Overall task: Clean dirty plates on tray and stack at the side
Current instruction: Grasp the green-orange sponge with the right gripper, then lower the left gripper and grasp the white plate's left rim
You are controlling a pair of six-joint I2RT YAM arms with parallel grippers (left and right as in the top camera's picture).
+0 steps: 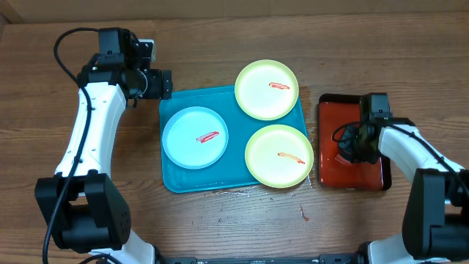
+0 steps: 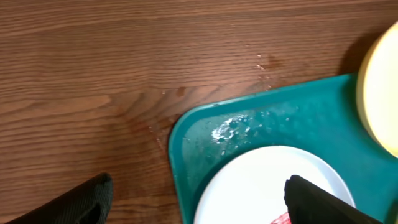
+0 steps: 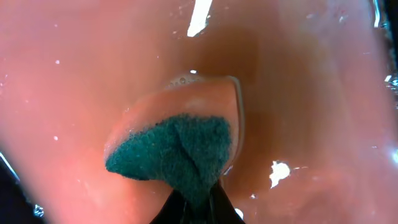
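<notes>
The teal tray [image 1: 231,180] holds a light blue plate [image 1: 195,137] at left and two pale yellow-green plates, one at the back [image 1: 267,89] and one at the front right [image 1: 279,155]; each has a red-orange smear. My left gripper [image 1: 163,83] is open above the tray's back left corner; its wrist view shows the tray corner [image 2: 205,124] and the blue plate [image 2: 261,180] between the fingers [image 2: 196,199]. My right gripper [image 1: 350,143] is over the red tray [image 1: 352,172], shut on a green scouring pad [image 3: 177,152].
The red tray with black rim stands right of the teal tray and looks wet in the right wrist view [image 3: 74,74]. Light glints off the teal tray's corner. Bare wooden table [image 1: 220,227] lies in front and at the left.
</notes>
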